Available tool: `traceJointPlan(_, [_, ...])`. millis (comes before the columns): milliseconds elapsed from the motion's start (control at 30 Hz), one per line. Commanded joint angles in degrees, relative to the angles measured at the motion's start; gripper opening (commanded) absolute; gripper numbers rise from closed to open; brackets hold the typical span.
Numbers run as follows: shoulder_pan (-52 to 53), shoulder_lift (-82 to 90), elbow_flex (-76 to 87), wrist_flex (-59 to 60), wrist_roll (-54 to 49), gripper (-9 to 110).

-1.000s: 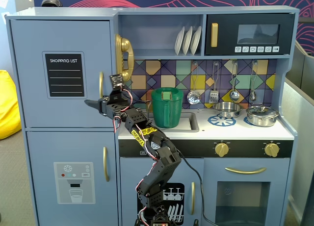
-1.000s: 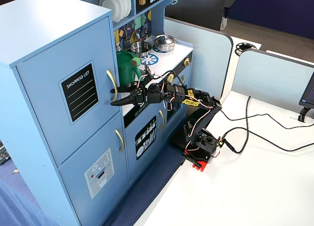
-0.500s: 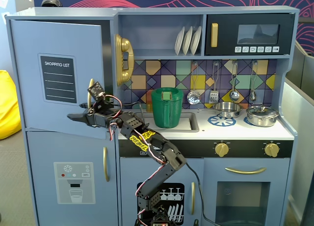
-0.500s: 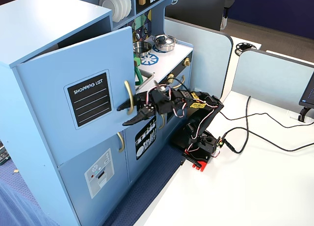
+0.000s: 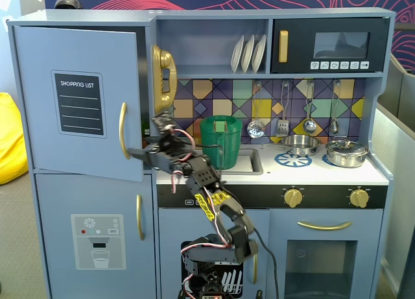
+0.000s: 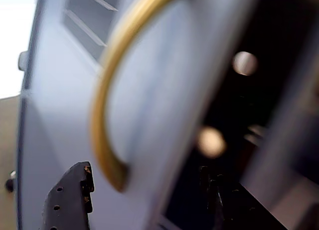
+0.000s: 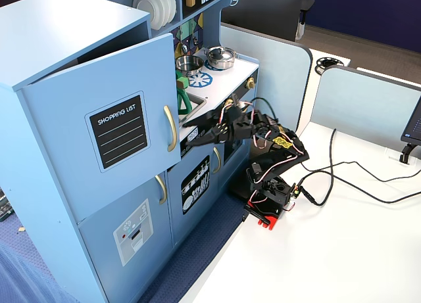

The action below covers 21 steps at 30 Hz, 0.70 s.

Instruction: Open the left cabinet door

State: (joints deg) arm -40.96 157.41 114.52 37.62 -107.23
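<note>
**Fixed views: chalkboard door ajar, gripper at its free edge**

Fixed views both show the left cabinet door (image 5: 76, 98) at the top left of the toy kitchen, swung partly out from the cabinet so a dark gap shows along its handle side. Its black "SHOPPING LIST" panel (image 5: 78, 104) sits mid-door, and the vertical gold handle (image 5: 122, 130) runs beside the free edge.

The gripper (image 5: 137, 154) is at the lower corner of that free edge, just right of the handle's foot. In the wrist view the handle (image 6: 112, 90) curves across the frame, with one black finger (image 6: 70, 200) on the door's face side and another dark part at the gap side; the picture is blurred, but the jaws appear to be apart, straddling the door's edge without clamping it.

Below this door is the dispenser door (image 5: 97, 240) with its ice and water panel, closed. To the right in a fixed view, the arm (image 5: 207, 195) stretches up from its base (image 7: 266, 208) on the white table (image 7: 342, 257). Behind the arm stand a green container (image 5: 220, 140) by the sink, a gold toy phone (image 5: 163, 78), hanging utensils, two metal pots (image 5: 347, 153) on the stovetop, white plates (image 5: 249, 54) on the shelf and a microwave (image 5: 331, 46) at top right.
</note>
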Motion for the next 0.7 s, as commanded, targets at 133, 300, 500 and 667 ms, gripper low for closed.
traceJointPlan(133, [16.0, -2.3, -1.8, 1.1, 5.0, 21])
traceJointPlan(300, [17.9, -12.0, -6.6, -3.5, 4.0, 20])
traceJointPlan(500, [11.0, -17.9, -11.2, -6.8, -1.1, 19])
traceJointPlan(667, [0.3, -16.5, -10.4, -6.9, -4.0, 18])
